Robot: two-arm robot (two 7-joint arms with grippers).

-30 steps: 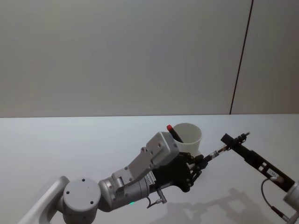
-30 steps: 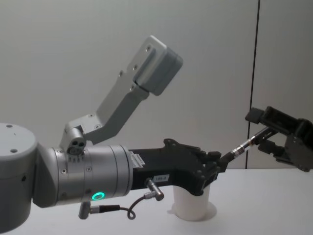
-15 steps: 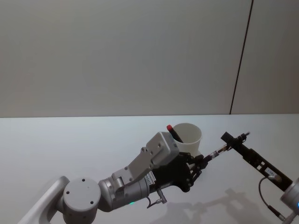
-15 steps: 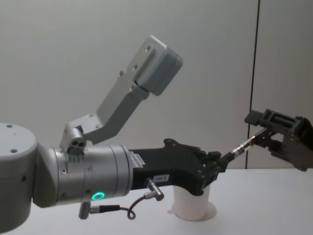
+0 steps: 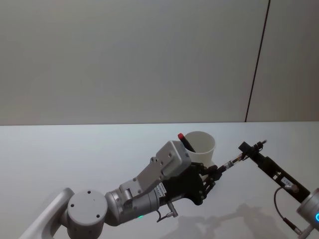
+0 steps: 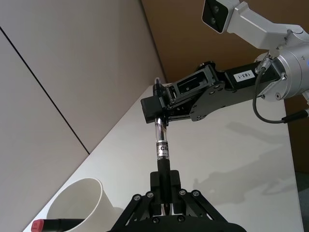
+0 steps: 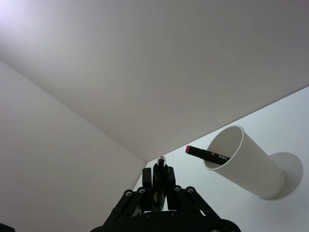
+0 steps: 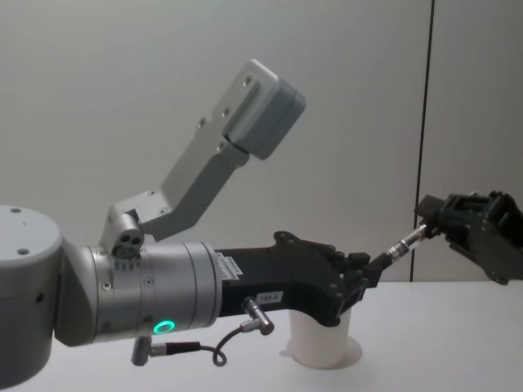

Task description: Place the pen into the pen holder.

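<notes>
A slim black and silver pen (image 5: 228,163) hangs in the air between my two grippers, just right of the pen holder (image 5: 202,144), a white paper cup. My left gripper (image 5: 213,173) is shut on the pen's lower end. My right gripper (image 5: 245,152) is shut on its upper end. From the left wrist the pen (image 6: 162,150) runs from my left gripper (image 6: 164,193) up into the right gripper (image 6: 158,101). In the chest view the pen (image 8: 396,249) slants above and to the right of the cup (image 8: 320,343).
A black marker with a red cap (image 5: 185,140) leans inside the cup, its cap poking over the rim. The white table (image 5: 75,159) stretches bare to the left. My left arm's grey body (image 8: 122,302) fills the near left side.
The right gripper has shifted a little rightward and turned at the pen's upper end, and its fingers look drawn closer together. The left gripper and the pen have stayed put.
</notes>
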